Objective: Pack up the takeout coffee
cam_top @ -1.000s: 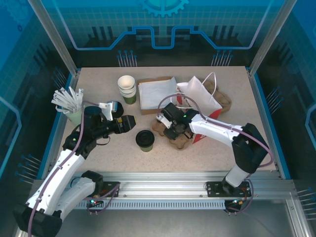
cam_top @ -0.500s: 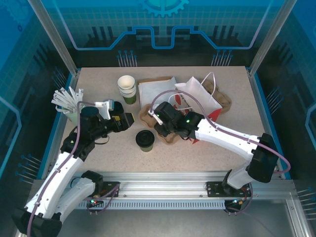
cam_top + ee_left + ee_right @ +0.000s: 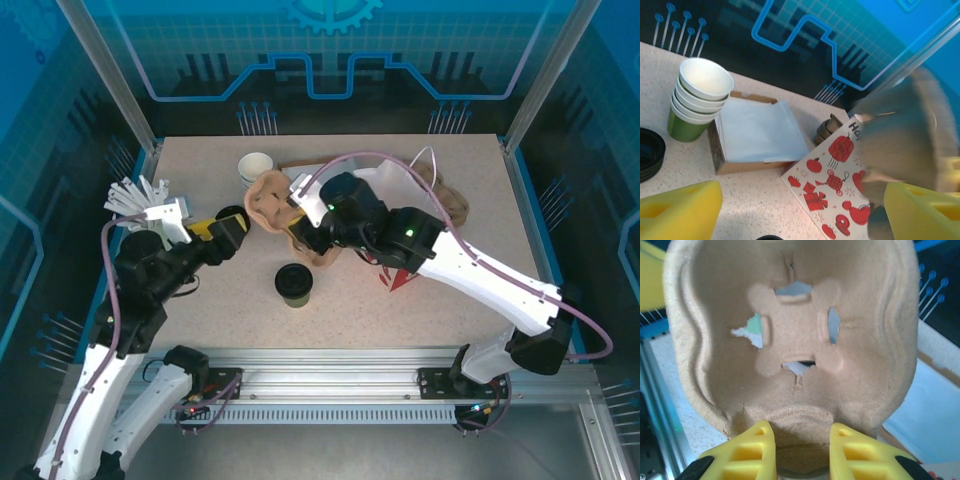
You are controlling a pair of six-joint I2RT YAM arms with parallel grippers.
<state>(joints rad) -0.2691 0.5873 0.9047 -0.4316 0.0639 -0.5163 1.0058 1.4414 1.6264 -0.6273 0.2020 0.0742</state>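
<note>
The takeout coffee point(image 3: 293, 284), a dark green cup with a black lid, stands on the table at front centre, untouched. Behind it my right gripper point(image 3: 312, 230) holds the brown pulp cup tray point(image 3: 270, 200) up off the table, tilted on edge. In the right wrist view the tray point(image 3: 795, 335) hangs close to the lens, its rim pinched in the right gripper point(image 3: 802, 450). My left gripper point(image 3: 235, 228) hovers left of the coffee and is open. In the left wrist view the yellow fingers point(image 3: 680, 210) of that gripper point(image 3: 800, 220) stand wide apart with nothing between them.
A stack of green cups point(image 3: 697, 97) and a box lined with white paper point(image 3: 757, 132) sit at the back. A white bag with red prints point(image 3: 840, 185) lies right of centre, over another pulp tray point(image 3: 450, 200). The mint cup of white sticks point(image 3: 135, 200) stands far left.
The right gripper has lifted the pulp tray off the table and swung it left and back. The left gripper has drawn back to the left. The coffee has not moved.
</note>
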